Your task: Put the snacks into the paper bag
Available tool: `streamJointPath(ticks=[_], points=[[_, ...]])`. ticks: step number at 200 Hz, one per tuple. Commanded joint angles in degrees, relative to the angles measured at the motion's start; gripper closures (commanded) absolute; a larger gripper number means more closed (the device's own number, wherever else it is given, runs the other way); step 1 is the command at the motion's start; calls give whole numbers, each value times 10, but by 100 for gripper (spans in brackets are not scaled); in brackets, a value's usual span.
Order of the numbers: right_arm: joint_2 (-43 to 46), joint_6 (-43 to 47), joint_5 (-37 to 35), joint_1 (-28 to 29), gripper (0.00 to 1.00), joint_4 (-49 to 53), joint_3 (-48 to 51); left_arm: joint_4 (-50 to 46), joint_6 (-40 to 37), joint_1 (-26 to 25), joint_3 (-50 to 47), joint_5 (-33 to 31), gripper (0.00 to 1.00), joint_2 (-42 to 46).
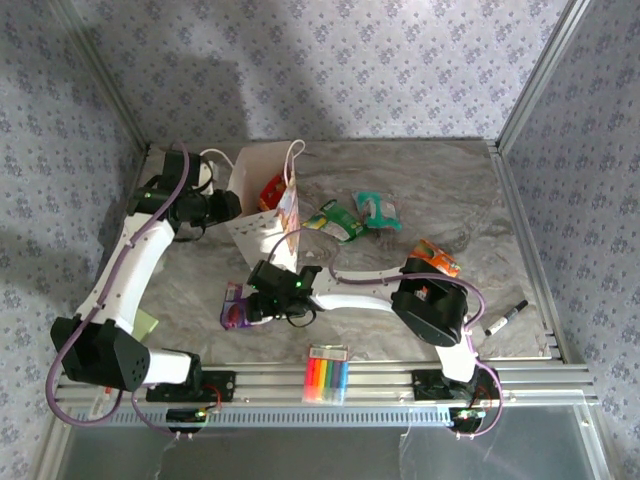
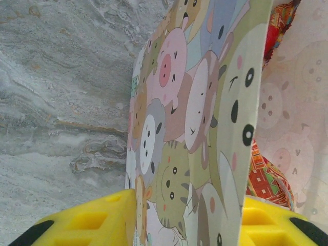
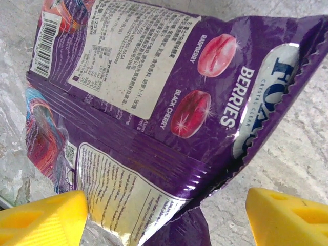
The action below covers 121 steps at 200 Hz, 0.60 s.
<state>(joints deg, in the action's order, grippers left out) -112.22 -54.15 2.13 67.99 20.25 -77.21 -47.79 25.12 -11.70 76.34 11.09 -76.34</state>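
Purple berry packet lies between released right jaws, positioned for pickup; left jaws straddle paper bag wall, apparently steadying it; clamping indeterminate.

The left arm reaches forward with its elbow bent. The left gripper is turned to the right, and its yellow fingers seem to pinch a wall of the paper bag. The right arm stretches leftward and low. The right gripper points down, its fingers spread wide either side of the purple packet.
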Motion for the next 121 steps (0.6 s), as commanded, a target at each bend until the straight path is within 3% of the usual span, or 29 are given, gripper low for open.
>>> streamJointPath(ticks=[1, 70, 121], points=[[-26, 18, 20, -8, 19, 5, -16, -6, -6, -2, -5, 3, 61, 15], [-42, 34, 40, -12, 32, 6, -16, -7, -5, -2, -4, 8, 61, 15], [-31, 41, 37, -19, 68, 18, -4, -10, -4, -2, -9, 4, 61, 15]])
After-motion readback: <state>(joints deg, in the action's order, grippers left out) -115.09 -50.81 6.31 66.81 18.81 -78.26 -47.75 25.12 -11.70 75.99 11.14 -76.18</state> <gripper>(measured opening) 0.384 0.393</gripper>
